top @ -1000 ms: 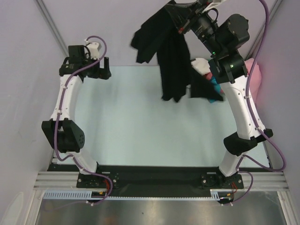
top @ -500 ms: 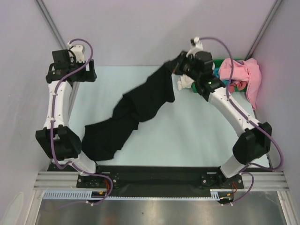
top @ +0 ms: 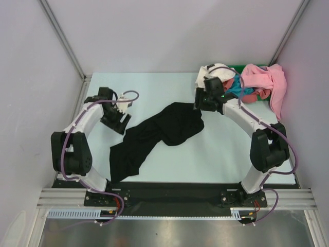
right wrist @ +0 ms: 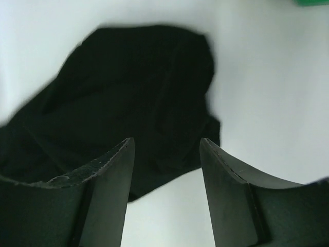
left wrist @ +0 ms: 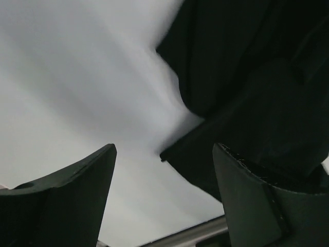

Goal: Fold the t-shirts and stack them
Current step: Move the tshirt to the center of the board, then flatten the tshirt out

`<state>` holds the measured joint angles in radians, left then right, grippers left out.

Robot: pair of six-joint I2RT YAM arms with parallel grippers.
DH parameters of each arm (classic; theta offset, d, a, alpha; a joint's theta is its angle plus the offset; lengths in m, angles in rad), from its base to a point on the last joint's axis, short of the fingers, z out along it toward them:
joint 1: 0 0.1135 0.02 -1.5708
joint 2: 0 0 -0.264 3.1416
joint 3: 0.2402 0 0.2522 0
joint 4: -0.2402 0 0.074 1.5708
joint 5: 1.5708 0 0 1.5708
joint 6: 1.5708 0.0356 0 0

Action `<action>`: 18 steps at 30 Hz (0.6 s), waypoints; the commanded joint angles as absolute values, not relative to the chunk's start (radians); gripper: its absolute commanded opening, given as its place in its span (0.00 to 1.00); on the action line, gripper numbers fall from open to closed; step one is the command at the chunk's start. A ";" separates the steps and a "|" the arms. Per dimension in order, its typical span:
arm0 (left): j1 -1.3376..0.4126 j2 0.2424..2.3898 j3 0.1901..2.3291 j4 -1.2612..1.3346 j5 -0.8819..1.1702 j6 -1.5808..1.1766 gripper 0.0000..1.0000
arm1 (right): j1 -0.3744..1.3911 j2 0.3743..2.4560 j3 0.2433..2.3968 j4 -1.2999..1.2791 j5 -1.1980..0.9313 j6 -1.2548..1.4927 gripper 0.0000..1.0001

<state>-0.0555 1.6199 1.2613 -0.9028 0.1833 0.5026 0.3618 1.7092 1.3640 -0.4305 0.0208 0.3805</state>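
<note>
A black t-shirt (top: 159, 134) lies crumpled in a long diagonal strip across the table, from the centre back toward the front left. My left gripper (top: 119, 123) hovers by its left edge. In the left wrist view the left gripper (left wrist: 164, 149) is open over bare table, and the black t-shirt (left wrist: 247, 77) lies just ahead and to the right. My right gripper (top: 199, 105) is at the shirt's upper right end. It (right wrist: 165, 141) stands open and empty above the black t-shirt (right wrist: 139, 92). More t-shirts are heaped at the back right: white (top: 213, 72), teal (top: 234, 88) and pink (top: 263, 77).
A green object (top: 241, 67) shows behind the heap of shirts, and its edge (right wrist: 313, 2) appears in the right wrist view. Purple-grey walls close in the pale table (top: 221, 154) on three sides. The arm bases stand at the near edge.
The right arm swung the hanging black t-shirt down onto the table, opened and let it go. The left arm came down and inward to the shirt's left edge.
</note>
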 commanded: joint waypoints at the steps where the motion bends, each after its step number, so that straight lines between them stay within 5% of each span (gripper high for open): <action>1: -0.044 1.557 1.117 -0.907 0.103 0.612 0.82 | 0.478 1.712 1.394 -0.532 0.063 0.241 0.62; 10: -0.072 1.603 0.976 -0.807 0.107 0.612 0.80 | 0.532 1.870 1.419 -0.589 0.009 0.222 0.69; 15: -0.086 1.621 0.995 -0.801 0.100 0.604 0.28 | 0.569 1.979 1.445 -0.614 0.063 0.224 0.64; 17: -0.086 1.602 1.003 -0.799 0.124 0.600 0.00 | 0.568 1.990 1.457 -0.615 0.080 0.238 0.46; 18: -0.086 1.595 1.006 -0.787 0.127 0.597 0.00 | 0.569 1.987 1.459 -0.612 0.098 0.247 0.37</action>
